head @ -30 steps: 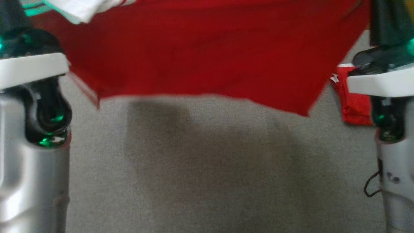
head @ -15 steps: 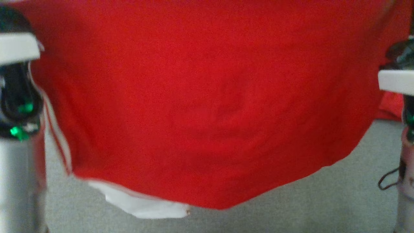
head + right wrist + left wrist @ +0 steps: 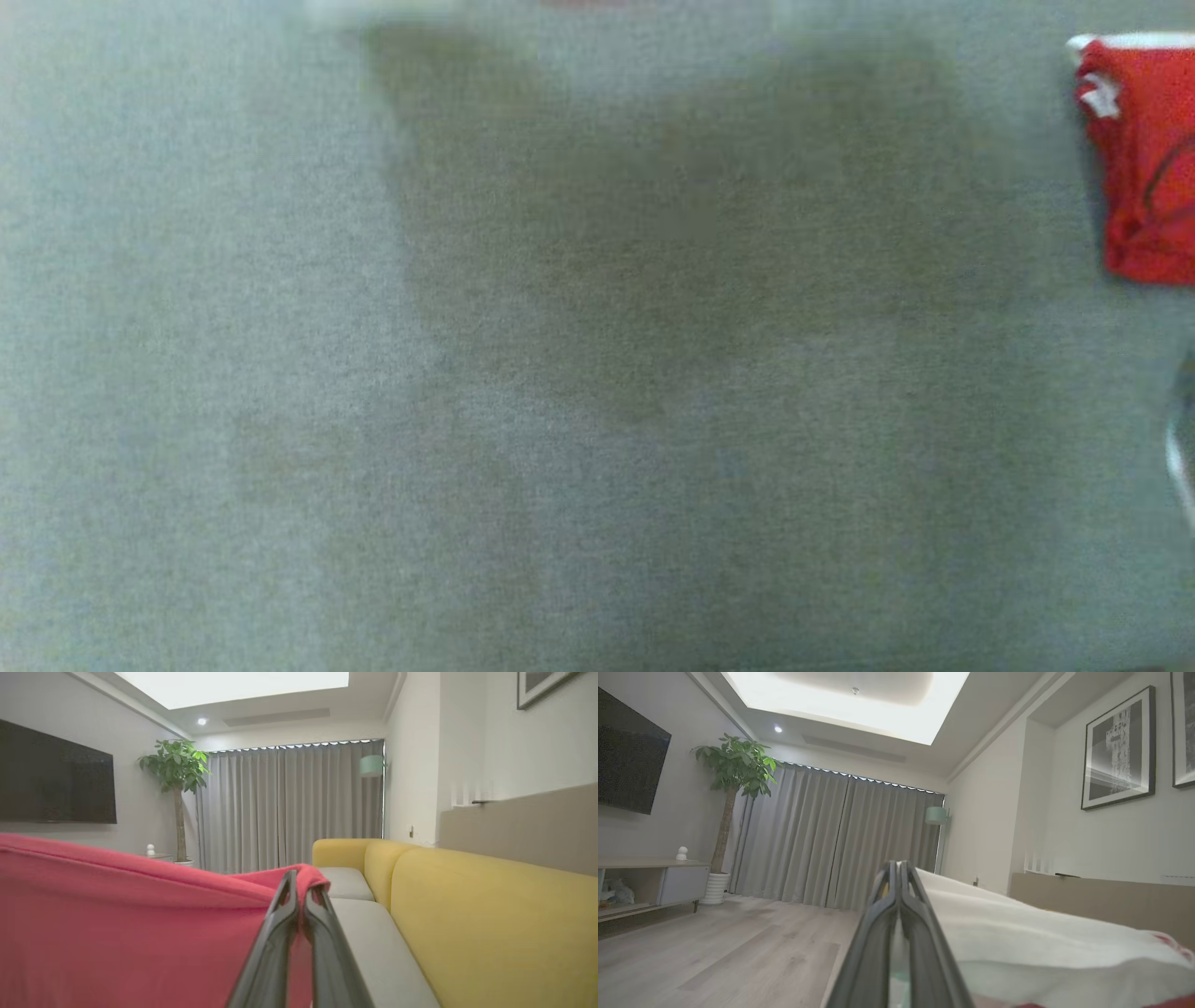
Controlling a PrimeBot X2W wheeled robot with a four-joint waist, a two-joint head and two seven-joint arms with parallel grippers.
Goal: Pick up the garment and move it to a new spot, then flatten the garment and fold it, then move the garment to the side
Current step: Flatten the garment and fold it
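My right gripper [image 3: 302,881] has its jaws clamped on a fold of the red garment [image 3: 117,914], which stretches from my fingertips toward 9 o'clock. My left gripper [image 3: 897,864] is pressed fully together too, pinching the garment's white panel [image 3: 1017,938], which runs off toward 4 o'clock. In the head view another red cloth [image 3: 1144,159] lies at 2 o'clock.

The garment [image 3: 117,914] is soft matt red cloth left of the right end effector [image 3: 302,882] (dark, smooth, glossy); the sofa [image 3: 467,914] to its right, matt yellow fabric.
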